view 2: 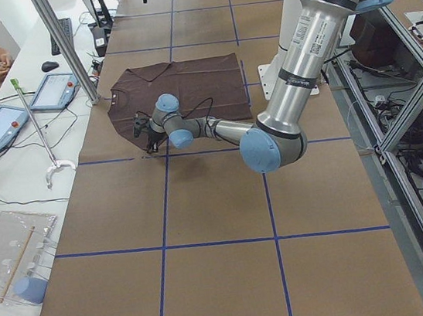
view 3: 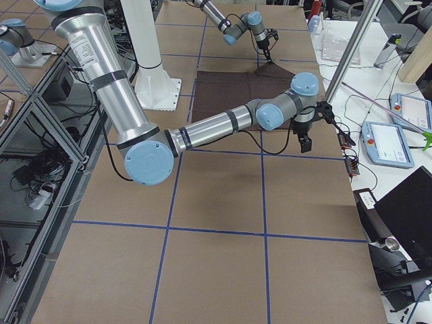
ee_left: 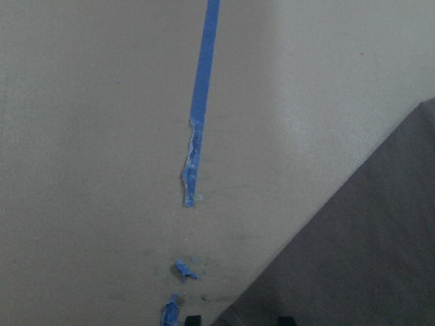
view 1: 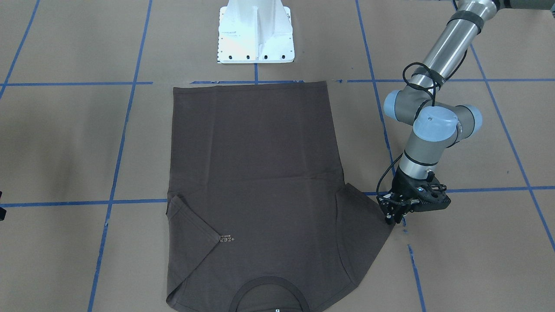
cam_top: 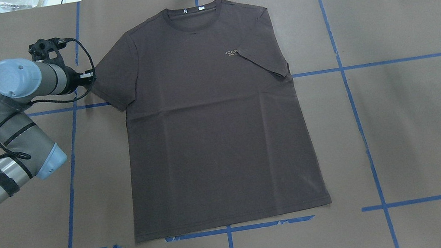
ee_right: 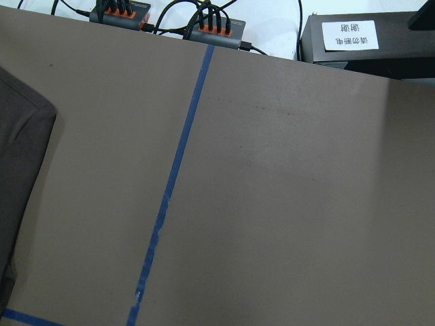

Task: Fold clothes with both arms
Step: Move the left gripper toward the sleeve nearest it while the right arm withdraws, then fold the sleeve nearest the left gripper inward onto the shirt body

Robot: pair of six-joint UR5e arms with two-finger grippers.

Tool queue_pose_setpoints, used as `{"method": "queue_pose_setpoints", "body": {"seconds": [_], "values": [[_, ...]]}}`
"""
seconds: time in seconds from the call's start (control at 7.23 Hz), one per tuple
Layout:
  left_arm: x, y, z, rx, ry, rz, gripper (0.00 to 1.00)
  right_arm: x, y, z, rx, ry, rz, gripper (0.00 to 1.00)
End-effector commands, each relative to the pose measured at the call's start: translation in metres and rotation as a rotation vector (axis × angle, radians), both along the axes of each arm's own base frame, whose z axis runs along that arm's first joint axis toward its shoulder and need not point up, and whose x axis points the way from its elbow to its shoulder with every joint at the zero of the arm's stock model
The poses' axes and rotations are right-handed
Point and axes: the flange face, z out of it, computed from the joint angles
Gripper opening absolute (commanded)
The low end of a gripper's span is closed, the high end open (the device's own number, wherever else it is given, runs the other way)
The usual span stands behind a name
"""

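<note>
1. Centrally, a dark grey-brown short-sleeved T-shirt (cam_top: 219,141) lies flat, front up, on the brown paper-covered table (cam_top: 398,115); its straight hem is toward the white base pedestal (view 1: 256,30), and its ribbed round collar (cam_top: 193,12) is toward the table's far edge.
2. On the robot's right, the sleeve (cam_top: 266,62) is folded inward over the chest; its tip sits just beside the small pale chest lettering (cam_top: 232,53).
3. On the robot's left, the other sleeve (cam_top: 114,83) is spread out flat on the paper; its outer corner reaches a blue tape line (cam_top: 73,133) of the grid.
4. Down at that corner is the black two-finger left gripper (view 1: 392,214), on the silver-grey left arm (view 1: 433,121) with light blue joint caps; it points down at the table.
5. From the left wrist camera, two dark fingertips (ee_left: 192,319) show at the bottom edge; they stand apart, with the sleeve's edge lying between them and torn tape just beside.
6. Over bare paper, well apart from the shirt on the robot's right, hangs the right gripper (view 3: 305,142); its wrist camera sees paper, tape and a sliver of dark cloth, and I cannot tell how its jaws stand.
</note>
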Motion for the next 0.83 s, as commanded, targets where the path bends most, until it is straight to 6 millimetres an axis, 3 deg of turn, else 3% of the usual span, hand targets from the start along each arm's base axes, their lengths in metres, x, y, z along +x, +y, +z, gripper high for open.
{"method": "queue_pose_setpoints", "body": {"seconds": [0.0, 0.28, 0.55, 0.69], "values": [[0.001, 0.0, -0.006, 0.006, 0.005, 0.001, 0.0, 0.0, 0.0, 0.001, -0.001, 0.0, 0.0, 1.0], [0.007, -0.007, -0.055, 0.036, 0.043, -0.002, 0.0, 0.0, 0.0, 0.001, -0.004, 0.0, 0.002, 1.0], [0.037, -0.026, -0.133, -0.034, 0.01, -0.01, 0.0, 0.0, 0.0, 0.0, -0.006, -0.002, 0.005, 1.0], [0.058, -0.021, -0.153, -0.077, 0.046, -0.028, 0.0, 0.0, 0.0, 0.0, -0.007, -0.002, 0.006, 1.0]]}}
